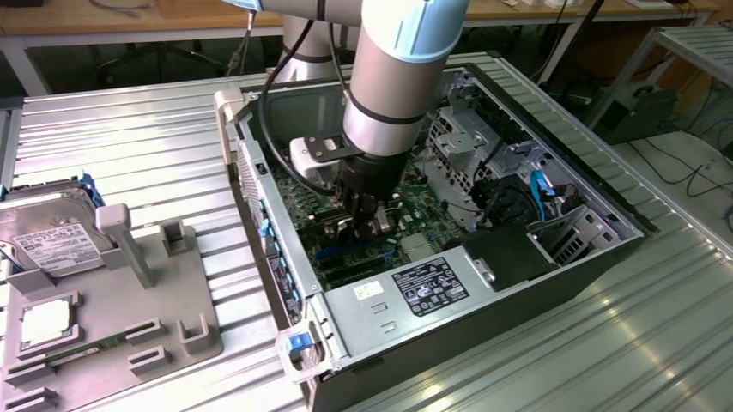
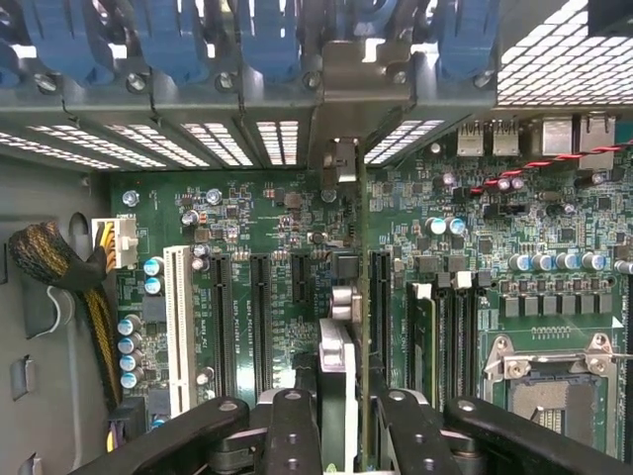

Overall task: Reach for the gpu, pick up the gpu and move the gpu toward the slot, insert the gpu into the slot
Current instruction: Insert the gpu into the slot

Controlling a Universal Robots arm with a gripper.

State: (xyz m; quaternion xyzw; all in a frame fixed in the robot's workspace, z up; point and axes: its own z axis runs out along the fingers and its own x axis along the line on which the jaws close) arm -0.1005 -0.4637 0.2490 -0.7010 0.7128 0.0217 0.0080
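1. In the exterior view the gripper [image 1: 364, 225] sits at the centre of the frame, lowered inside the open computer case [image 1: 596, 219], just above the motherboard [image 1: 430, 225].
2. Its fingers [image 2: 294, 435] are clenched on the gpu [image 2: 336, 381], which shows edge-on in the wrist view: a thin card standing between the two black fingers at the lower centre of the frame.
3. The card's long axis runs up the wrist frame, from the fingers toward the case's rear wall [image 2: 158, 109] with its blue clips at the top; the silver bracket end [image 2: 341, 158] reaches that wall at upper centre.
4. The relation that matters: the card's lower edge lies along a long black slot [image 2: 379, 297], parallel to its neighbours. The slot shows just right of the card in the wrist frame, very near.
5. Whether the edge is seated in the slot I cannot tell.
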